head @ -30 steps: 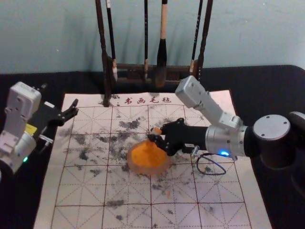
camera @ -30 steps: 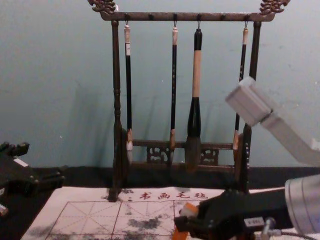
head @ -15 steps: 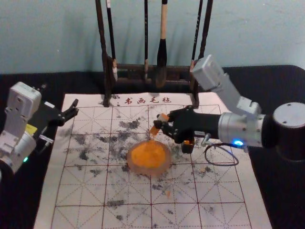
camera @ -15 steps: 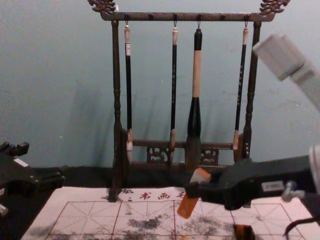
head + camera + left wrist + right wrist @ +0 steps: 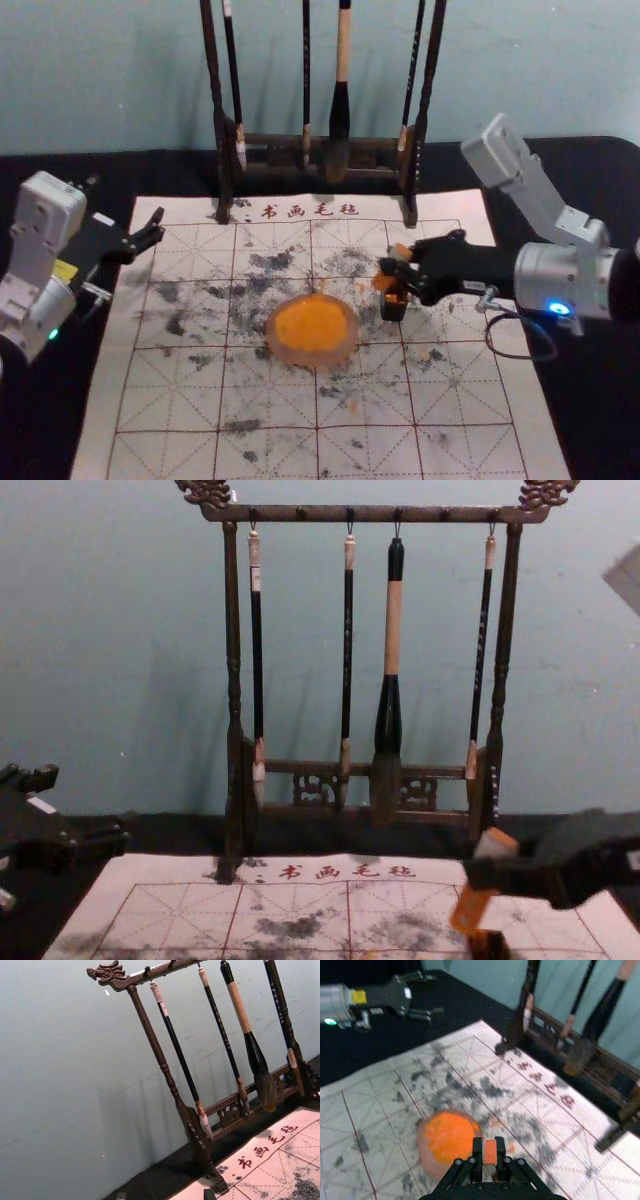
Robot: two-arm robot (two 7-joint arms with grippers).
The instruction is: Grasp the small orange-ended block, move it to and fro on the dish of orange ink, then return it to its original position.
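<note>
My right gripper (image 5: 402, 270) is shut on the small orange-ended block (image 5: 385, 282), just above the small dark holder (image 5: 394, 306). In the chest view the right gripper (image 5: 490, 872) grips the tilted block (image 5: 472, 908), its lower end close over the holder (image 5: 489, 945). The right wrist view has the block (image 5: 490, 1152) pinched between the fingertips of the right gripper (image 5: 490, 1152). The dish of orange ink (image 5: 312, 330) lies on the mat, left of the holder. My left gripper (image 5: 153, 232) is parked open at the left; its fingertips (image 5: 210, 1194) edge into the left wrist view.
A dark wooden rack (image 5: 270, 150) with several hanging brushes stands behind the ink-stained gridded mat (image 5: 270, 400). The large brush (image 5: 388, 730) hangs low at the rack's right half. Black cloth (image 5: 590, 180) surrounds the mat.
My right gripper has lifted the block off the dish and carried it to the right, over the small holder, which the arm hid at first. The left arm has stayed still.
</note>
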